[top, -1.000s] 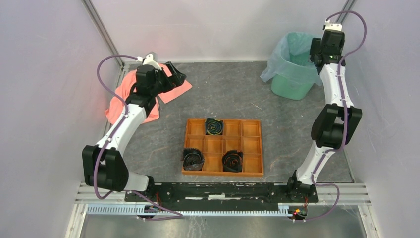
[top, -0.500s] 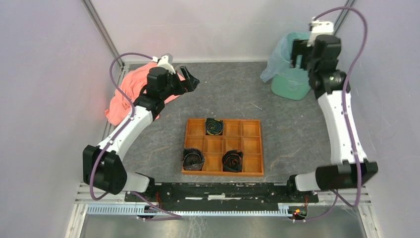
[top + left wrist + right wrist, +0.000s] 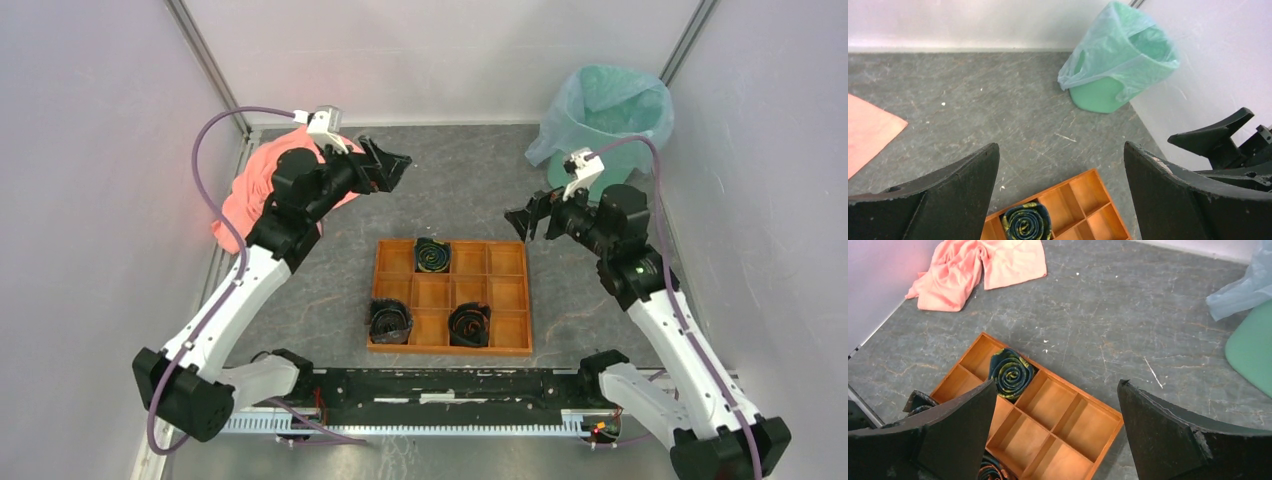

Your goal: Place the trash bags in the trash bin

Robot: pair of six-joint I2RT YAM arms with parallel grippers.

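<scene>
Though crinkled, trash bag lines trash bin — overhanging.

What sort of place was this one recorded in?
Probably a lab robot test cell, not a home: plain pale wall panels close in a grey mat, with staged props: a trash bin lined with a trash bag, a wooden tray and a pink cloth.

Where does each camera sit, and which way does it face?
Top external: above and behind the bases, looking down on the table; both arms, left gripper and right gripper.
Left wrist: on the left arm, facing the far right corner: trash bin, trash bag over its rim; own fingers below.
Right wrist: on the right arm, facing down-left at wooden tray and pink cloth; own fingers below.
Shared: both wrist views show the wooden tray and trash bin.
</scene>
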